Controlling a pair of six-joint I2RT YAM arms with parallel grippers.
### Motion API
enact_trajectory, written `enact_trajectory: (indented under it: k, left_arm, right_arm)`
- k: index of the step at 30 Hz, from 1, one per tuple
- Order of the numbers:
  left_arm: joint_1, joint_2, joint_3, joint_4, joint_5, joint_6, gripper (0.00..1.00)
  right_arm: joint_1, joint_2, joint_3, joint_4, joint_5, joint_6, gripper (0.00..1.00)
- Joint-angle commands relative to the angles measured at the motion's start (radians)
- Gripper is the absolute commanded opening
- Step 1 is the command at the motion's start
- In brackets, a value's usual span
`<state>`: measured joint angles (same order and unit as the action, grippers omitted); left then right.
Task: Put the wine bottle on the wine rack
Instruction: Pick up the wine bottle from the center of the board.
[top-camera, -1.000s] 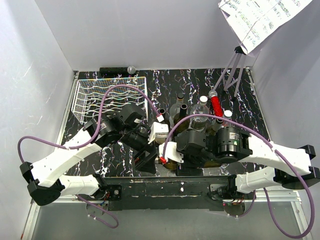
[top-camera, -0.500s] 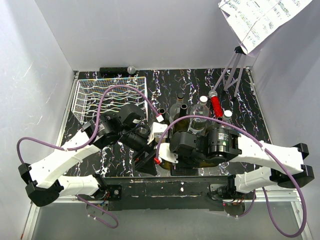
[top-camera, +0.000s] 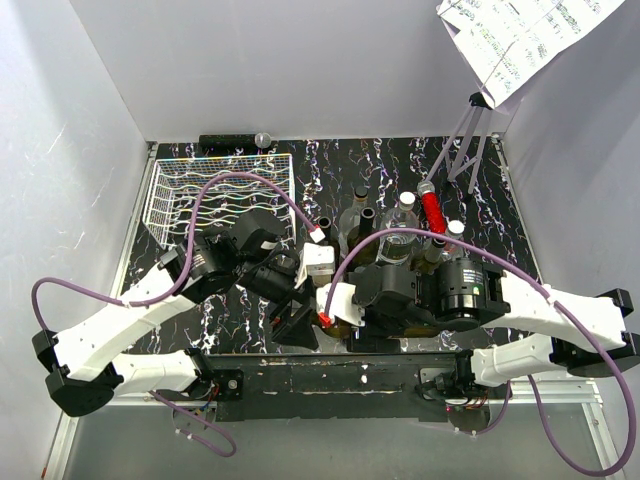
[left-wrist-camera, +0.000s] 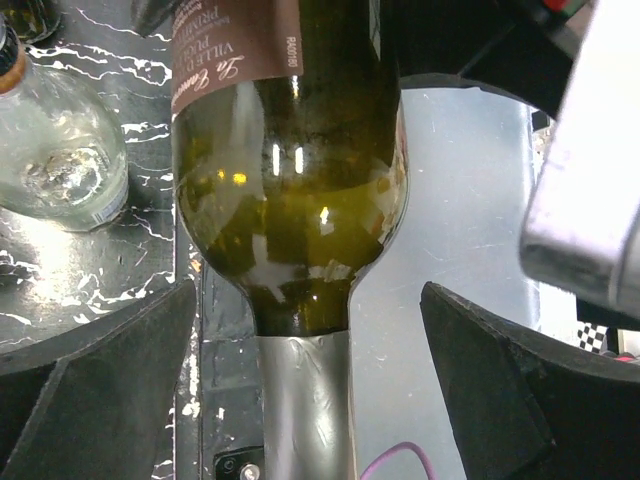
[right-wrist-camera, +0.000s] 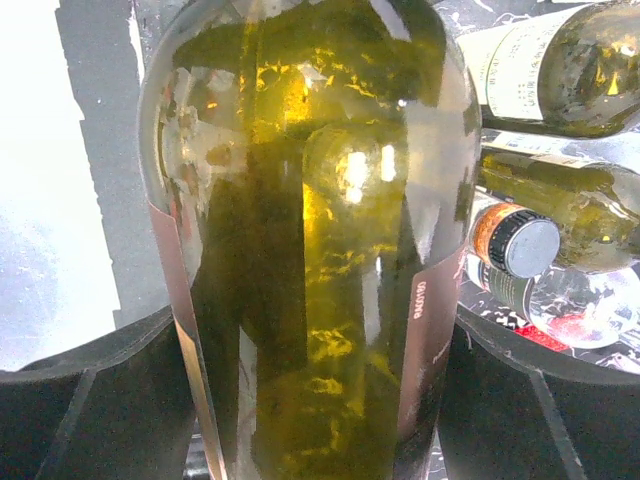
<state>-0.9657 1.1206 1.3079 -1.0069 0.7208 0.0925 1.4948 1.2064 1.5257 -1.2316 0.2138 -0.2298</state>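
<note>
The wine bottle (right-wrist-camera: 310, 200) is dark green glass with a brown label and a grey foil neck. My right gripper (right-wrist-camera: 310, 400) is shut on its body, and its fingers (right-wrist-camera: 100, 400) press on both sides. In the left wrist view the bottle (left-wrist-camera: 290, 200) points its neck down the picture. My left gripper (left-wrist-camera: 308, 300) is open around the neck, with its fingers (left-wrist-camera: 500, 390) well apart from it. In the top view both grippers meet near the table's front edge, left (top-camera: 293, 318) and right (top-camera: 345, 305), and only a sliver of the bottle (top-camera: 340, 323) shows. The white wire wine rack (top-camera: 215, 195) stands empty at the back left.
Several other bottles (top-camera: 385, 225) cluster behind the right arm, with a red microphone behind them. Some show in the right wrist view (right-wrist-camera: 560, 70), and a clear one shows in the left wrist view (left-wrist-camera: 60, 170). A tripod stand (top-camera: 465, 140) holding a paper sheet is at the back right.
The right arm swung slightly left with the bottle, then back right. The left wrist shifted a little nearer the bottle's neck. Both grips look unchanged.
</note>
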Motion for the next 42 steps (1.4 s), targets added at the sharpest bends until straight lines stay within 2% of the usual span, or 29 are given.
enact_trajectory:
  k: [1,6,9,14,19,26,28,29,31,32,38,42]
  left_arm:
    - [-0.001,0.015,-0.018,0.03,-0.083,0.001,0.92]
    - [-0.001,0.038,-0.016,0.007,-0.077,0.009,0.7]
    - [-0.001,0.035,-0.025,-0.027,-0.08,0.016,0.68]
    - [-0.001,0.034,-0.033,-0.062,-0.089,0.026,0.74]
    - [-0.002,0.056,-0.033,-0.045,-0.07,0.021,0.6]
    - [-0.005,0.073,-0.036,-0.081,-0.09,0.036,0.57]
    - [-0.008,0.071,-0.035,-0.085,-0.101,0.039,0.46]
    - [-0.007,0.07,-0.036,-0.084,-0.106,0.036,0.35]
    - [-0.007,0.064,-0.039,-0.078,-0.118,0.035,0.18]
    - [-0.005,0.062,-0.041,-0.076,-0.126,0.033,0.17]
    - [-0.007,0.035,-0.044,-0.055,-0.156,0.021,0.2]
    - [-0.007,0.022,-0.048,-0.032,-0.172,0.015,0.0]
  right_arm:
    - [0.033,-0.048,0.036,0.23,-0.008,0.014,0.01]
    - [0.047,-0.044,0.044,0.244,-0.004,0.014,0.01]
    - [0.047,-0.044,0.054,0.251,0.004,0.012,0.01]
    - [0.048,-0.034,0.091,0.235,0.035,-0.002,0.01]
    - [0.048,-0.031,0.105,0.251,0.053,-0.009,0.01]
    - [0.05,-0.015,0.126,0.279,0.131,-0.009,0.01]
    - [0.051,-0.016,0.122,0.291,0.145,-0.011,0.01]
    - [0.05,-0.016,0.116,0.296,0.147,-0.014,0.01]
    - [0.053,-0.022,0.105,0.307,0.153,-0.013,0.01]
    - [0.051,-0.024,0.097,0.314,0.159,-0.013,0.01]
    - [0.051,-0.064,0.045,0.36,0.18,-0.008,0.01]
    - [0.051,-0.074,0.034,0.385,0.173,0.001,0.01]
